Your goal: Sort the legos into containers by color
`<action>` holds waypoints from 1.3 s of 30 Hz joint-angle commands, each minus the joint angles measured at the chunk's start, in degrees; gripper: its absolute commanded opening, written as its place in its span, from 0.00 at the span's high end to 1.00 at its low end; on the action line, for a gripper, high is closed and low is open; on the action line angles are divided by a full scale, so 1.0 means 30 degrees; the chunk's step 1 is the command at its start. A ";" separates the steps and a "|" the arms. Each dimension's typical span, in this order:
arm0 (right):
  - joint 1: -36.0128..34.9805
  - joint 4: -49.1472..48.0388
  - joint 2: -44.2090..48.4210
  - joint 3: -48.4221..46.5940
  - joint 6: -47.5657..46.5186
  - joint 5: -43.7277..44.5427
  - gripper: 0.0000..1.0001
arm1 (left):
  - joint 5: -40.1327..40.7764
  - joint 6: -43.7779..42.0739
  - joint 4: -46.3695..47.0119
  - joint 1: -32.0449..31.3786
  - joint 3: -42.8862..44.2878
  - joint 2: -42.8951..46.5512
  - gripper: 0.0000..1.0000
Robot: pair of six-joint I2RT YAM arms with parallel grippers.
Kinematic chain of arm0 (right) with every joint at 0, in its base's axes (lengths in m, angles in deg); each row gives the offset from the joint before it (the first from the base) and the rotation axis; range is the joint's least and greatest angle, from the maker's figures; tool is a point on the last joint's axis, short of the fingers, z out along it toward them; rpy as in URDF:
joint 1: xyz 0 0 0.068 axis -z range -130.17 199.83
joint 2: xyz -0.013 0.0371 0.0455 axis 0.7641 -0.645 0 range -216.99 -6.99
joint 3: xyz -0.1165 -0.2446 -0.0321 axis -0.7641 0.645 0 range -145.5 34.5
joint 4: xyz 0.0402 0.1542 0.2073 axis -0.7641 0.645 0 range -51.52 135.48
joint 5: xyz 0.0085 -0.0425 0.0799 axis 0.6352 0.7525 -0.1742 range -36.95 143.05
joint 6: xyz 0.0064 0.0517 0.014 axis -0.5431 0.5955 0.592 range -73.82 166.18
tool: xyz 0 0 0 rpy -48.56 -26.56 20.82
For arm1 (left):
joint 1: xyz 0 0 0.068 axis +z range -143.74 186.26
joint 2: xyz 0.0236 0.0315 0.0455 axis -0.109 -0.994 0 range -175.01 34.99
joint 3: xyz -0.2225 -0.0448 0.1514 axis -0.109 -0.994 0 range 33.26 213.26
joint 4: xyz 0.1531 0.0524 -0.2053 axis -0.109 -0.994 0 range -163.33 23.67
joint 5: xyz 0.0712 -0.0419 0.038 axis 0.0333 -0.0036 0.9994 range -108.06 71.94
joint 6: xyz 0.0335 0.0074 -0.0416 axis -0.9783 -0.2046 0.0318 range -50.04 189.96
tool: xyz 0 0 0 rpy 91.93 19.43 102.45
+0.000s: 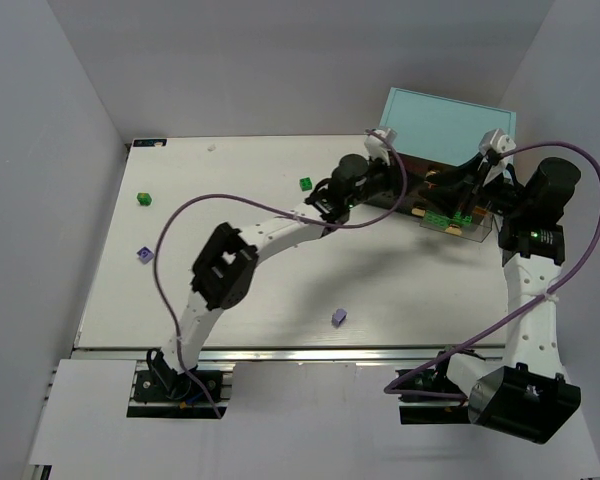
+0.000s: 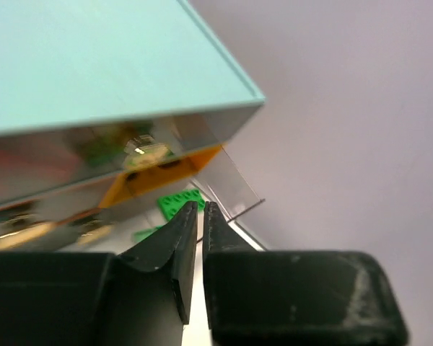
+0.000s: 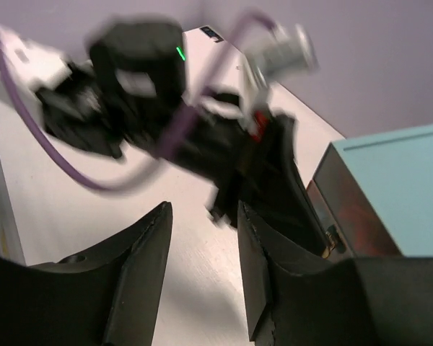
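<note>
Four legos are not yet sorted on the table. At the far left lie a green brick and, nearer the arms, a lavender brick. Toward the middle lie a second green brick, close to the left arm's wrist, and a second lavender brick near the front edge.

The left end effector is stretched out to the teal cabinet. Its fingers are drawn together with only a thin slit between them, and no brick shows in that slit. Just beyond its tips an open drawer of clear plastic sticks out, with sorted green bricks lying inside.

The right end effector hangs at the cabinet's right side with its fingers spread apart and nothing between them. It faces the left arm, which shows only as a blur in its view.

The step in hand looks like the drop-off at the green drawer. Next, the left arm should probably back away from the cabinet without catching the drawer's lip. It would then part its fingers and come down squarely over the second green brick, the nearest loose one. That brick is tiny, so the fingers need to straddle it closely.
</note>
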 commanded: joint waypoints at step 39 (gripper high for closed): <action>-1.6033 0.6276 -2.4910 -2.0059 0.2108 2.6340 0.30 | 1.1358 0.6259 -2.2596 0.9649 -1.7160 2.5539 0.02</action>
